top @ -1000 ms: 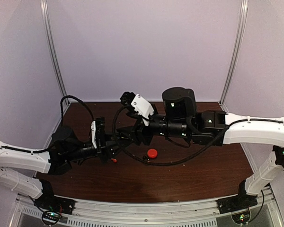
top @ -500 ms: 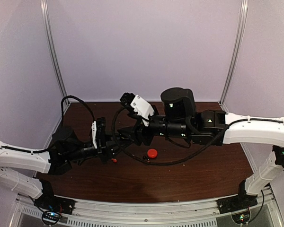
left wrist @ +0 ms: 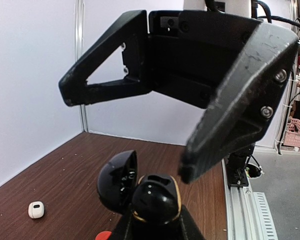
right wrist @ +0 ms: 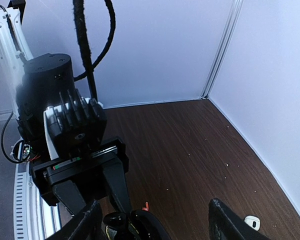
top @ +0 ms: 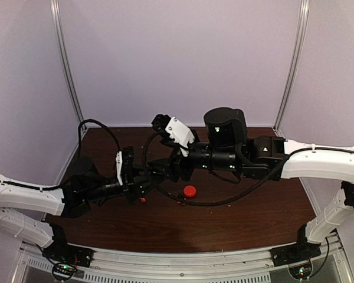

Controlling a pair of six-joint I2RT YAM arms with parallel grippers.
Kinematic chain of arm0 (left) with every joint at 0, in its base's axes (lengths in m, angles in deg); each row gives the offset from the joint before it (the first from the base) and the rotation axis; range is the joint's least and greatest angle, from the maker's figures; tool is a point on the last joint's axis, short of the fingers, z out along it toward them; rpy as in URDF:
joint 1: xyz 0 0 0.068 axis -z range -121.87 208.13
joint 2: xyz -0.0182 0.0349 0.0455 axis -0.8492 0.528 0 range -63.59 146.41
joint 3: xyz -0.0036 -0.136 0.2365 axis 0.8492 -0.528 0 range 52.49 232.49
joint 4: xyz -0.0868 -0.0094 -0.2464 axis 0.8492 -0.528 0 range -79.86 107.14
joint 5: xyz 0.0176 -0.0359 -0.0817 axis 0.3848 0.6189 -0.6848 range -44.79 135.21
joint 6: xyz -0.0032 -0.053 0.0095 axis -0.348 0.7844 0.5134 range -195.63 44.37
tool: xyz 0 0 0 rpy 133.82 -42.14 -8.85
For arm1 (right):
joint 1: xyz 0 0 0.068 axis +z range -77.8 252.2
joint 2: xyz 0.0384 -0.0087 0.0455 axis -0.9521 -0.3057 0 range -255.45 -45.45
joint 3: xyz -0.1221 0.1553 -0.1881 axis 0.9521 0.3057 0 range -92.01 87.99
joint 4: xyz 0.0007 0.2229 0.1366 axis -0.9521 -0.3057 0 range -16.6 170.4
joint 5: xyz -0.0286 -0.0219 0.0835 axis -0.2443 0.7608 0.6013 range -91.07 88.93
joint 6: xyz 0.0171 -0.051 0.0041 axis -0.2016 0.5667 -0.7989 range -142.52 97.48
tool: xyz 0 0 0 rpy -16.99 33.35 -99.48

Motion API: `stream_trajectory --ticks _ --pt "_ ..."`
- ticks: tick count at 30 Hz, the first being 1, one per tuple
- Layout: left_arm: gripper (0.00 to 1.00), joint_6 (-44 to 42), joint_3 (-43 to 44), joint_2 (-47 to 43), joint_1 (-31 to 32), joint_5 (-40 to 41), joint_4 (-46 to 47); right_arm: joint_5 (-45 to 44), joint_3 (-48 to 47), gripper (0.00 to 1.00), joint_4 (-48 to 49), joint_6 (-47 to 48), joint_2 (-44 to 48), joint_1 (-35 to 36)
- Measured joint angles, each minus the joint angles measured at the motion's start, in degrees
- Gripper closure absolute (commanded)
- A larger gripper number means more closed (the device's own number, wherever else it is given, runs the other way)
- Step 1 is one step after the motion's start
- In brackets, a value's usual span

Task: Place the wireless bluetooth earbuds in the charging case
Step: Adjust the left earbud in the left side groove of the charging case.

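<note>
My left gripper [top: 146, 181] is shut on a glossy black charging case [left wrist: 155, 200] with a gold seam. Its lid [left wrist: 116, 186] hangs open to the left. My right gripper [top: 165, 171] is open and empty, with its black fingers [left wrist: 230, 100] spread just above and around the case. The case shows at the bottom of the right wrist view [right wrist: 125, 225], between my right gripper's [right wrist: 155, 216] fingers. A small red earbud [top: 143, 200] lies on the table below the case and also shows in the right wrist view [right wrist: 146, 205]. I cannot tell if any earbud is inside the case.
A red round case [top: 190, 191] lies on the brown table [top: 253, 212] just right of the grippers. A small white piece [left wrist: 36, 210] lies farther off by the wall and also shows in the right wrist view [right wrist: 251, 221]. Walls close the back and sides.
Both grippers have barely moved. The left still holds the black case, and the right stays open over it.
</note>
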State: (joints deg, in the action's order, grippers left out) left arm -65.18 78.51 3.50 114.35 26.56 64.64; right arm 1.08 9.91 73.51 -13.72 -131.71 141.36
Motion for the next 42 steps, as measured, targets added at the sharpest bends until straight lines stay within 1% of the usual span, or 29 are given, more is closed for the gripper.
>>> stream_trajectory --ticks 1,3,7,17,42 --pt "1.0 0.0 0.0 0.0 0.0 0.0 0.0 0.2 -0.1 0.21 -0.1 0.1 0.0 0.0" --pt "1.0 0.0 0.0 0.0 0.0 0.0 0.0 0.3 -0.4 0.19 -0.2 0.1 -0.2 0.2" --pt "1.0 0.0 0.0 0.0 0.0 0.0 0.0 -0.8 -1.3 0.17 -0.9 0.2 -1.1 0.5" --pt "1.0 0.0 0.0 0.0 0.0 0.1 -0.2 -5.8 -2.4 0.17 -3.0 0.2 -2.6 1.0" --pt "1.0 0.0 0.0 0.0 0.0 1.6 -0.9 -8.4 -2.1 0.16 -5.9 -1.3 -2.1 1.4"
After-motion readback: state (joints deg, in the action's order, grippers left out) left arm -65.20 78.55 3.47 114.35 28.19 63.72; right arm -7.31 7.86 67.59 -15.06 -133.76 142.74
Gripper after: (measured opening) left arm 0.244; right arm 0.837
